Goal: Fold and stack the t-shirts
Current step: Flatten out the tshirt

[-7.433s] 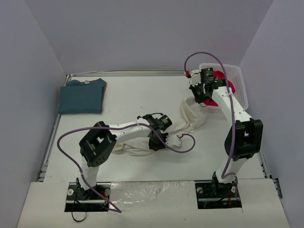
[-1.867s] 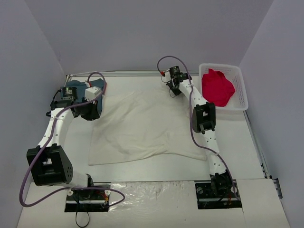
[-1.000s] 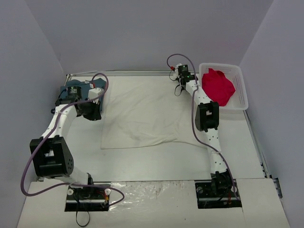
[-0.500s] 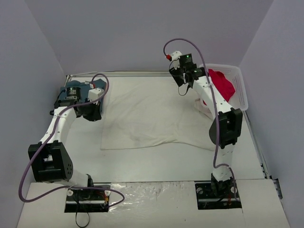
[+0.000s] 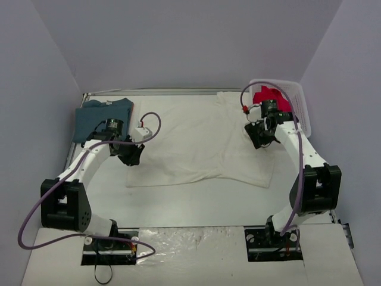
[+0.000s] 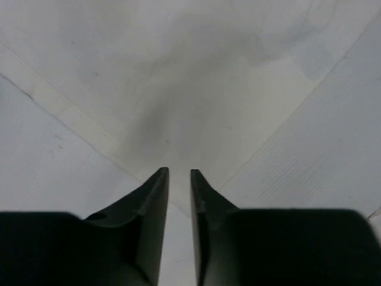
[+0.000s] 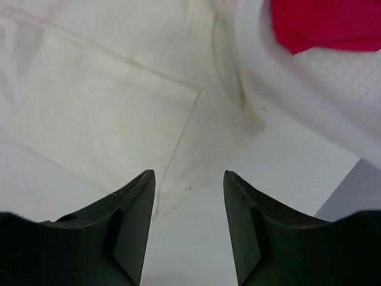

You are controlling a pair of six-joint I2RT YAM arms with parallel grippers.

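The cream-white t-shirt [image 5: 202, 143] lies spread flat over the middle of the table. My left gripper [image 5: 132, 156] hovers over its left edge, jaws only a narrow gap apart and empty; the left wrist view shows my left gripper [image 6: 179, 173] above the cream cloth [image 6: 208, 89]. My right gripper [image 5: 262, 138] is open and empty over the shirt's right sleeve; the right wrist view shows my right gripper [image 7: 189, 174] above the sleeve [image 7: 107, 101]. The teal-blue t-shirt [image 5: 104, 119] lies folded at the back left. The red t-shirt [image 5: 271, 98] is bunched in the basket and also shows in the right wrist view [image 7: 327, 24].
The white lattice basket [image 5: 302, 110] stands at the back right, close to my right gripper; its wall [image 7: 297, 107] touches the cream sleeve. Walls close in the table at the left, back and right. Purple cables loop off both arms.
My right arm has swung from the back centre to the right, down over the shirt's right sleeve. My left gripper has moved from beside the teal shirt to the cream shirt's left edge.
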